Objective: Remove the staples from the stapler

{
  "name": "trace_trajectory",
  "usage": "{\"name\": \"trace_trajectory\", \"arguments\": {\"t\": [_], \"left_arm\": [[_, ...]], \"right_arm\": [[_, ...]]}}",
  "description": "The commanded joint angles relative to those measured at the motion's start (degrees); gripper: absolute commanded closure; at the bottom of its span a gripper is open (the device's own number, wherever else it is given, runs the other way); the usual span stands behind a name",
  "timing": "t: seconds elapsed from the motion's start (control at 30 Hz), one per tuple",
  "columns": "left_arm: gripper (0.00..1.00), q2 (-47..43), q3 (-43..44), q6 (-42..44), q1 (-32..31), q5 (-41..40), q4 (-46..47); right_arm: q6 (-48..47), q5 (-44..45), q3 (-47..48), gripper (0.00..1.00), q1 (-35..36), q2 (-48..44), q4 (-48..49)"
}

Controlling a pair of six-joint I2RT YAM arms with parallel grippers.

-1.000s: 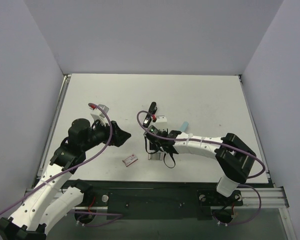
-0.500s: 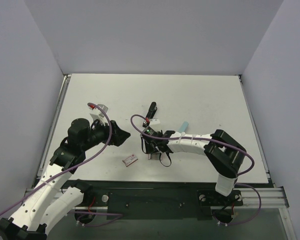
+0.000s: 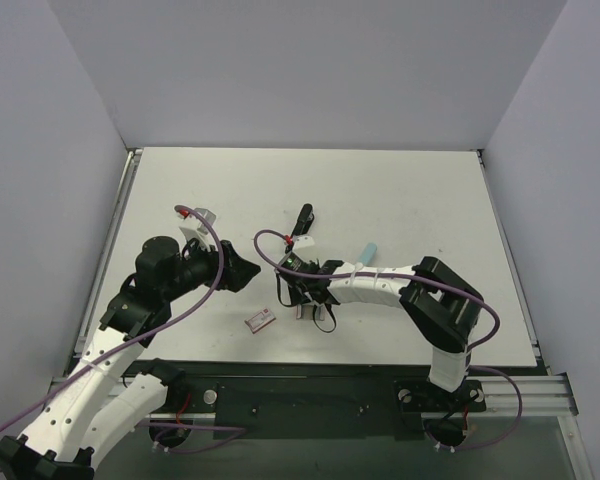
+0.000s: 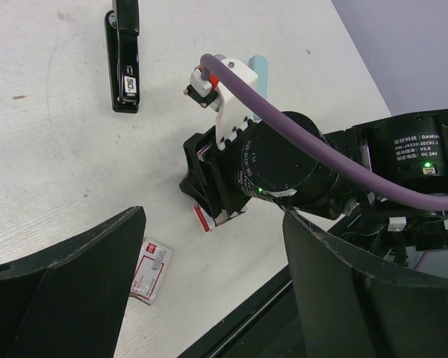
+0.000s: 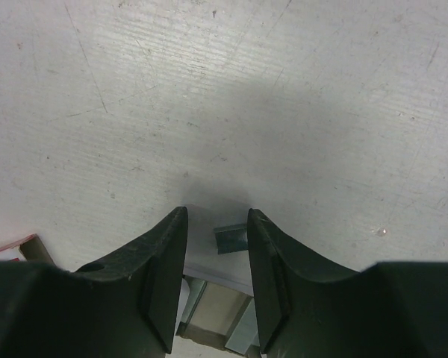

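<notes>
The black stapler [image 3: 304,215] lies on the table beyond both grippers; it also shows in the left wrist view [image 4: 124,56]. A tiny grey strip of staples [image 5: 230,239] lies on the white table top [image 5: 201,253], between my right gripper's fingers [image 5: 164,276]. The strip sits near the right-hand finger, with a gap on its other side. My right gripper [image 3: 304,300] [image 5: 216,216] is low over the table and partly open. My left gripper [image 3: 246,272] [image 4: 213,216] is wide open and empty, held above the table to the left of the right gripper.
A small red-and-white box [image 3: 261,320] [image 4: 151,272] lies near the front edge. A light blue piece [image 3: 370,250] [image 4: 260,71] lies right of the stapler. The right wrist [image 4: 284,171] with its purple cable fills the middle of the left wrist view.
My right gripper has slid a little to the left over the table, its forearm swinging with it. The left arm, stapler and box have not moved.
</notes>
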Motion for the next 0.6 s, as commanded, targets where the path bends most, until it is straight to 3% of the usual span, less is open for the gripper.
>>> {"name": "trace_trajectory", "arguments": {"t": [0.0, 0.57], "left_arm": [[0.15, -0.1, 0.1, -0.3, 0.5, 0.3, 2.2], [0.15, 0.3, 0.1, -0.4, 0.7, 1.0, 2.5]], "right_arm": [[-0.3, 2.0, 1.1, 0.68, 0.6, 1.3, -2.7], [0.0, 2.9, -1.2, 0.69, 0.8, -0.5, -3.2]]}}
